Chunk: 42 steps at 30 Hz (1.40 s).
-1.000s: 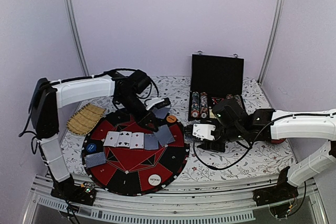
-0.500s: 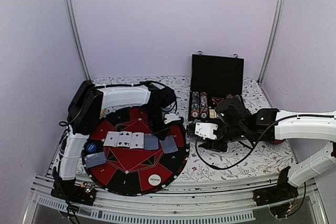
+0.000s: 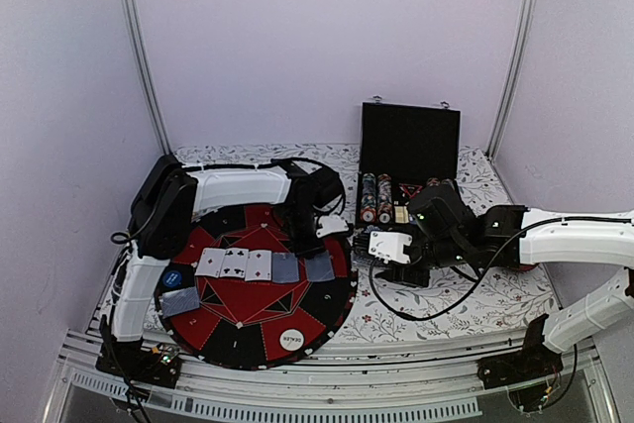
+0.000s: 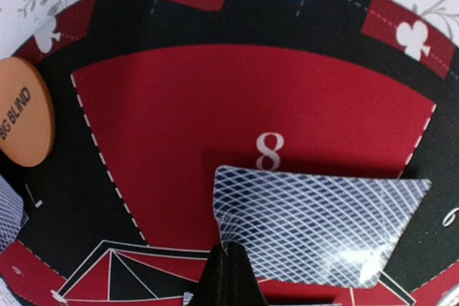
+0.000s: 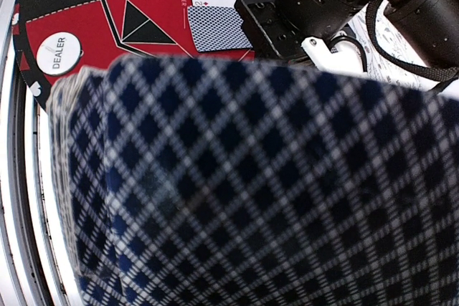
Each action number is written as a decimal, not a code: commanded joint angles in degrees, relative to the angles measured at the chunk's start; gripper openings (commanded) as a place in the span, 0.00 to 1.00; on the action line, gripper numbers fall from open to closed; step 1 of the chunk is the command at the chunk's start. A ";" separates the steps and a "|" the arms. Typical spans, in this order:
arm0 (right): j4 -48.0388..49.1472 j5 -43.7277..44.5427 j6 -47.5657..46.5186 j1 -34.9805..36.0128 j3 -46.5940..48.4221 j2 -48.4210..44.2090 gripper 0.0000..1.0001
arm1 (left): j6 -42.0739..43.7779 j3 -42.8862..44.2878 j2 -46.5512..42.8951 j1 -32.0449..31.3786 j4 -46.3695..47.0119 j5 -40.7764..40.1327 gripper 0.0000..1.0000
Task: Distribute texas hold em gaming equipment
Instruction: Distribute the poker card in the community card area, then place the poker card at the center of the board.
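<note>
Left gripper (image 4: 228, 266) pinches the face-down card (image 4: 323, 223) by its edge

The left arm (image 3: 238, 185) is raised from its base at 7 o'clock, folded at the elbow and stretched toward 3 o'clock, with the wrist bent downward. The left gripper (image 4: 228, 277) is pressed closed, with the edge of a playing card (image 4: 315, 223) pinched at its tips. The right arm (image 3: 575, 235) is extended low toward 9 o'clock. The right gripper (image 3: 388, 245) is clamped around a deck of cards (image 5: 251, 191).
</note>
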 commanded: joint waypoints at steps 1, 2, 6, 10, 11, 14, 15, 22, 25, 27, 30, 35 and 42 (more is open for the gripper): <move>0.26 -0.02 0.72 -0.12 -0.47 -1.63 0.54 | 4.02 -3.89 -1.55 -0.39 1.70 -1.65 0.00; 0.27 -0.02 0.72 -0.12 -0.50 -1.66 0.54 | 4.23 -4.63 -2.11 -0.37 2.11 -1.75 0.00; 0.41 -0.02 0.72 -0.12 -0.52 -1.53 0.54 | 4.94 -7.35 -3.93 -0.36 4.10 -2.82 0.00; 0.48 -0.01 0.63 -0.19 -0.39 -1.44 0.54 | 4.71 -7.59 -4.18 -0.28 4.41 -2.98 0.00; 0.52 -0.02 0.63 -0.15 -0.35 -1.40 0.54 | 4.62 -7.42 -3.98 -0.30 4.45 -2.94 0.00; 0.37 -0.02 0.63 -0.15 -0.32 -1.48 0.54 | 3.96 -6.82 -3.31 -0.28 4.55 -3.39 0.00; 0.29 0.02 0.63 -0.13 -0.33 -1.48 0.54 | 3.85 -6.63 -3.15 -0.27 4.49 -3.52 0.00; -0.08 -0.02 0.54 -0.14 -0.47 -1.75 0.54 | 2.81 -6.15 -3.00 0.26 4.68 -4.15 0.00; -0.18 -0.02 0.63 -0.14 -0.66 -1.62 0.54 | 2.02 -5.60 -3.18 0.25 4.71 -4.09 0.01; -0.46 0.02 0.63 -0.17 -0.67 -1.41 0.54 | 1.27 -5.22 -3.39 0.25 4.82 -3.76 0.24; -1.07 0.12 0.63 -0.19 -0.76 -1.31 0.54 | 0.68 -4.93 -4.61 0.25 5.74 -2.78 0.44; -1.88 -0.41 0.00 -0.12 -2.69 -1.63 0.55 | 0.06 -4.01 -7.64 0.20 7.75 -2.88 0.55; -4.29 -2.04 -3.97 -1.82 -7.12 1.17 0.56 | -5.82 -5.38 -16.71 0.44 11.26 -1.61 0.65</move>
